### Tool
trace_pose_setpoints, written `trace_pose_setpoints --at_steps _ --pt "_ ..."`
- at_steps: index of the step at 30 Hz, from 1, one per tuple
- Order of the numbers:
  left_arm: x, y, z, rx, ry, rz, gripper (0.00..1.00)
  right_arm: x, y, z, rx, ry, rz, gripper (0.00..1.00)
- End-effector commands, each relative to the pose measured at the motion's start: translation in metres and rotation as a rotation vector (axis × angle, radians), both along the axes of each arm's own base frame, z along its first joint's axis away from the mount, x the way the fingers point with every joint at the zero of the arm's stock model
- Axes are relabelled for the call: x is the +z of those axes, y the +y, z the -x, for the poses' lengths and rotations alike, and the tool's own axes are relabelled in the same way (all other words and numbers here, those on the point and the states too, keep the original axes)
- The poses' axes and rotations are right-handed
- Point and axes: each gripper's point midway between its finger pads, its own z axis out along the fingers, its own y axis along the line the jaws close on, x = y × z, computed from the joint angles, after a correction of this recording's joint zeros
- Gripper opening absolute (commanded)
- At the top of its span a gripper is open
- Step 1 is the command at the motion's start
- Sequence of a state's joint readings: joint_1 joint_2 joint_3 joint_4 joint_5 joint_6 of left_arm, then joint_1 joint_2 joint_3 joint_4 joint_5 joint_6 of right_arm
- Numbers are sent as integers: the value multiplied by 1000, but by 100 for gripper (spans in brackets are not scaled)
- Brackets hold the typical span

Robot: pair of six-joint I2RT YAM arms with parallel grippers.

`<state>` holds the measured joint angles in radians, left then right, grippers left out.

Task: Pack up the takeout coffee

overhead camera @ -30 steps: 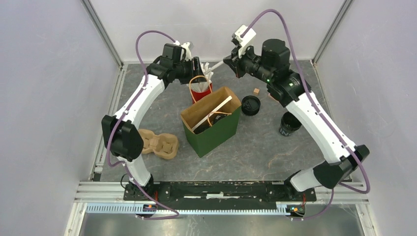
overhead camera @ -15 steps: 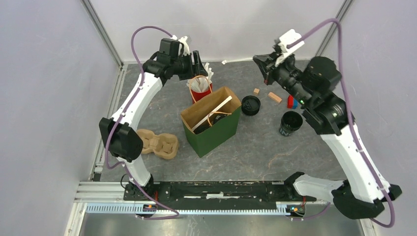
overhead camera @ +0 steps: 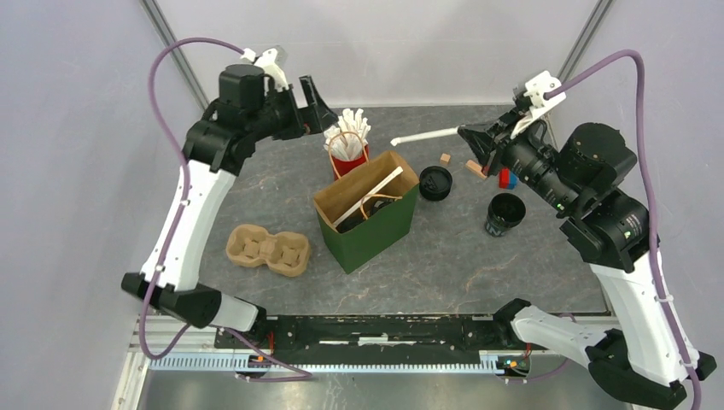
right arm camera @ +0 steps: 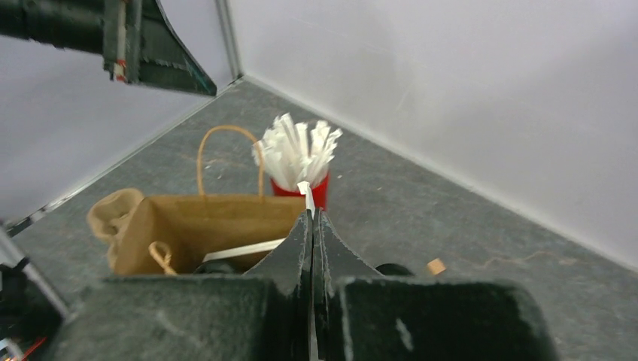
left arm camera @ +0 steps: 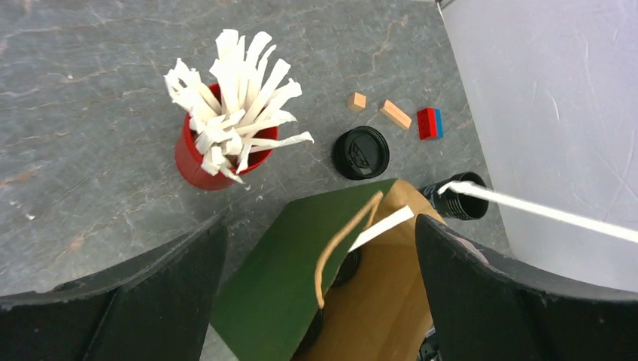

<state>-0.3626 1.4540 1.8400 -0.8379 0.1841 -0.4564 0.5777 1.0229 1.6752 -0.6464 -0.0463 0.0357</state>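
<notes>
The black paper cup stands open on the table at the right, also seen in the left wrist view. Its flat black lid lies apart, between the cup and the green bag; the left wrist view shows the lid too. My right gripper is shut on a white stick that points left, held in the air behind the lid. In the right wrist view the gripper pinches the stick. My left gripper is open and empty, raised behind and left of the red cup; in its own view it hangs over the bag.
The red cup of white sticks stands behind the open green bag, which holds a white stick and something dark. A cardboard cup carrier lies at the left. Small wooden blocks and a red-and-blue block lie behind the black cup.
My right gripper drew back to the right from the red cup, holding a white stick. My left gripper rose and moved left, away from the red cup.
</notes>
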Motion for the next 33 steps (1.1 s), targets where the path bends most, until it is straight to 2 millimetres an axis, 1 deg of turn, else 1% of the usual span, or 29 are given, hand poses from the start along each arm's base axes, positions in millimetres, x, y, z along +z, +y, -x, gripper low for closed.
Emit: trace_pose_setpoints --at_steps 1,3,5,9,13,18,19,21,23,26,29,30,32,33 --pt "14 22 31 56 -22 -24 100 -23 16 11 80 120 -67 0" --pt "15 29 44 57 -24 -33 100 -25 22 12 106 140 -102 0" --pt "14 35 57 61 -21 -42 100 -30 30 14 141 177 -110 0" --pt "6 44 77 64 -6 -51 100 -50 45 17 214 257 -104 0" --pt "3 51 93 71 -1 -59 100 -66 59 15 264 310 -106 0" --pt "3 61 104 85 -10 -83 100 -90 80 5 320 382 -116 0" --pt "0 62 106 85 -5 -89 100 -94 84 2 331 386 -122 0" --pt "-4 63 109 83 5 -97 100 -107 92 -4 347 409 -125 1" --pt "-9 63 111 78 15 -101 100 -125 100 -10 360 455 -119 2" --pt "-10 65 115 77 17 -103 100 -146 112 -16 393 504 -108 4" --pt "-11 66 117 76 20 -107 100 -161 115 -27 379 514 -71 8" --pt "-11 66 117 76 24 -109 100 -164 115 -32 367 508 -50 11" --pt "-10 66 119 75 24 -109 100 -167 113 -43 328 509 -14 21" --pt "-9 67 119 75 22 -106 100 -163 111 -48 306 503 1 24"
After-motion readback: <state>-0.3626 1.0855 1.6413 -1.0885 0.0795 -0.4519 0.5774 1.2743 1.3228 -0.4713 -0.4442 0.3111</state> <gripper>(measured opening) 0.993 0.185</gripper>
